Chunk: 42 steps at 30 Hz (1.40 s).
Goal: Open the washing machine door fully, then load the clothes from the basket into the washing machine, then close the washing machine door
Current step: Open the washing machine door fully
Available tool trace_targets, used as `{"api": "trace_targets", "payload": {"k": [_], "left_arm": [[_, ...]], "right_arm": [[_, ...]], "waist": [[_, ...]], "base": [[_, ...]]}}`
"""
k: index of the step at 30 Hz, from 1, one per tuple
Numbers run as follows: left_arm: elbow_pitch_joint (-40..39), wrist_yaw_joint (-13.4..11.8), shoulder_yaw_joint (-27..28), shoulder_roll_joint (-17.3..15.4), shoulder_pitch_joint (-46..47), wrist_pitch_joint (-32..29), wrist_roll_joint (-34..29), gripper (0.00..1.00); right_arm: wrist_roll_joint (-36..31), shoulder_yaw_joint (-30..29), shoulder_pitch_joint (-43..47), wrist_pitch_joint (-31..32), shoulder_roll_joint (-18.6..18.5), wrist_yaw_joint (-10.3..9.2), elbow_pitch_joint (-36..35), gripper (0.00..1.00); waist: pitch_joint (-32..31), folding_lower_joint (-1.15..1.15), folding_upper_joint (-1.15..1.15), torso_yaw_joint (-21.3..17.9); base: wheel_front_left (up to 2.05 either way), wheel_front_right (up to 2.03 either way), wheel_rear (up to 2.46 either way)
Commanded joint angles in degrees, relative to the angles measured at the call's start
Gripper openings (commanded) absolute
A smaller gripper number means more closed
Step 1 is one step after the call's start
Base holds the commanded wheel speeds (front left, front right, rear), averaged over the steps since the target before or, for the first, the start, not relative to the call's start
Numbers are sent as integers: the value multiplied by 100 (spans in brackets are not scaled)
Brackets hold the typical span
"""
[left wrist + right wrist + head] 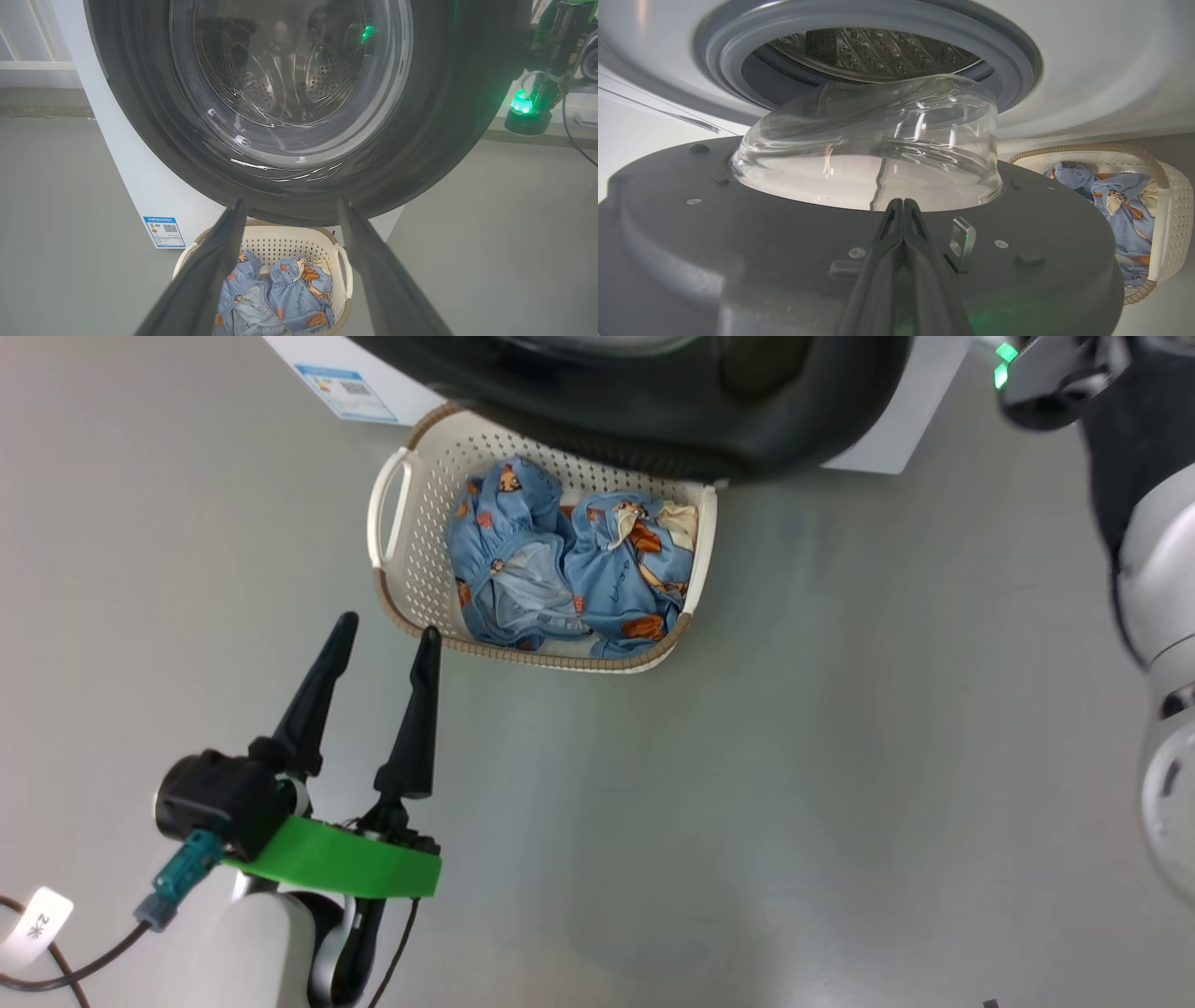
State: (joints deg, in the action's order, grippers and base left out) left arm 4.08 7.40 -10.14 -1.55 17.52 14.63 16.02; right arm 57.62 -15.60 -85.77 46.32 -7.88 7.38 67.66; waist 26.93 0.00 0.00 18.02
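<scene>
The washing machine door (738,233) stands partly open, its glass bowl (878,140) bulging toward the steel drum (878,46). My right gripper (902,201) is shut, its tips resting on the door's inner face just below the bowl, beside the latch hook (962,238). The cream basket (411,579) sits on the floor under the black door (653,401), holding both blue garments (560,569). My left gripper (389,623) is open and holds nothing, a little short of the basket's near rim, and looks at the door's glass (289,84) above the clothes (289,294).
The white washing machine (154,196) carries a blue sticker (164,232) low on its front. My right arm's pale forearm (1158,569) runs down the right edge. A device with a green light (523,105) sits on my right arm. Grey floor surrounds the basket.
</scene>
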Motion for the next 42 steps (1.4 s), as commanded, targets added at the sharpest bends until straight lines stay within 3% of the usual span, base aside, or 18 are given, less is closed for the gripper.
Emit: {"api": "trace_targets", "payload": {"k": [1, 17, 26, 42], "left_arm": [[-183, 9, 227, -132, -92, 37, -52, 100], [-268, 9, 301, -132, -279, 37, -459, 100], [-170, 9, 336, -191, -353, 37, -664, 100], [-88, 9, 367, -230, -387, 37, -716, 100]], "right_arm": [[75, 73, 125, 179, 308, 11, -268, 0], [507, 381, 1348, 1098, 497, 11, -1472, 0], [1553, 1421, 1969, 1054, 499, 11, -1867, 0], [3395, 3554, 2494, 309, 500, 11, -2199, 0]], "waist": [[-74, 0, 0, -25], [-507, 0, 0, -14], [-704, 0, 0, 17], [-844, 0, 0, 137]], "base": [[0, 0, 0], [0, 0, 0], [0, 0, 0], [0, 0, 0]]}}
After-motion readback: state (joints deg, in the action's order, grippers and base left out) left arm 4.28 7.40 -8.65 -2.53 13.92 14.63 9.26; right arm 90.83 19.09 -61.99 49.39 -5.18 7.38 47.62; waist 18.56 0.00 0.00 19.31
